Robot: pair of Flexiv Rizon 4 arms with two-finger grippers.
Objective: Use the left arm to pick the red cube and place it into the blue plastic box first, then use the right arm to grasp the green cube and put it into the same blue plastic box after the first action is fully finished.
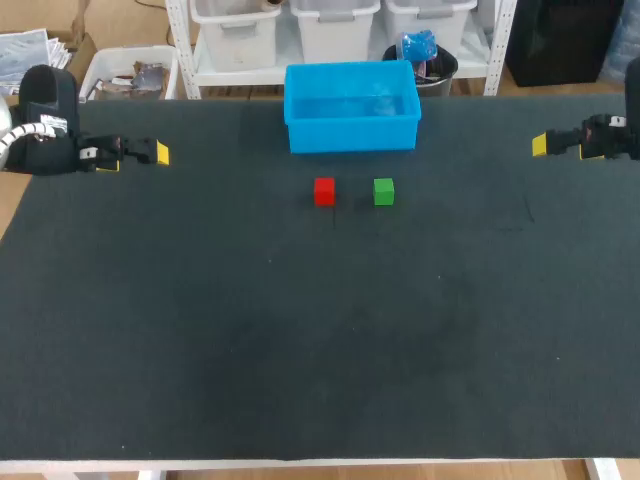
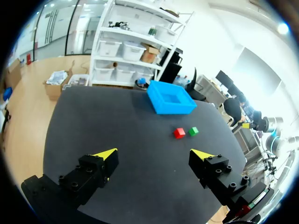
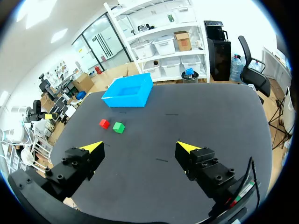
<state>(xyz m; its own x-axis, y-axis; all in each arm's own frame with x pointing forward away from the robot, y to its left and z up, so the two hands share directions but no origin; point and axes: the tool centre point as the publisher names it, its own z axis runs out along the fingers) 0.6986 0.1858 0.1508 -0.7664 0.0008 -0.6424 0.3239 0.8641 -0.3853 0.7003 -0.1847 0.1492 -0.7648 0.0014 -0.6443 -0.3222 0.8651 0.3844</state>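
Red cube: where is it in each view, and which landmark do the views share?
Head view: the red cube lies left of the green cube, in front of the blue box.
Left wrist view: ahead of the left gripper, just nearer than the green cube, at.
Right wrist view: ahead of the right gripper, just beyond the green cube, at.
Shared landmark: the blue box.

Cubes: 2. One red cube (image 1: 324, 191), one green cube (image 1: 384, 192) at its 3 o'clock.

Boxes: 1. A blue plastic box (image 1: 352, 135), at 12 o'clock from the cube pair.

Tables: 1. A dark-topped table (image 1: 300, 350).

Arms: 2. Left arm (image 1: 40, 120) at the table's 9 o'clock side, right arm (image 1: 612, 135) at 3 o'clock.

Grippers: 2, one per arm. Left gripper (image 1: 158, 153), right gripper (image 1: 541, 145).

Fingers (image 2: 93, 170): 2 on each gripper by the wrist views, 4 in all, each with a yellow tip.
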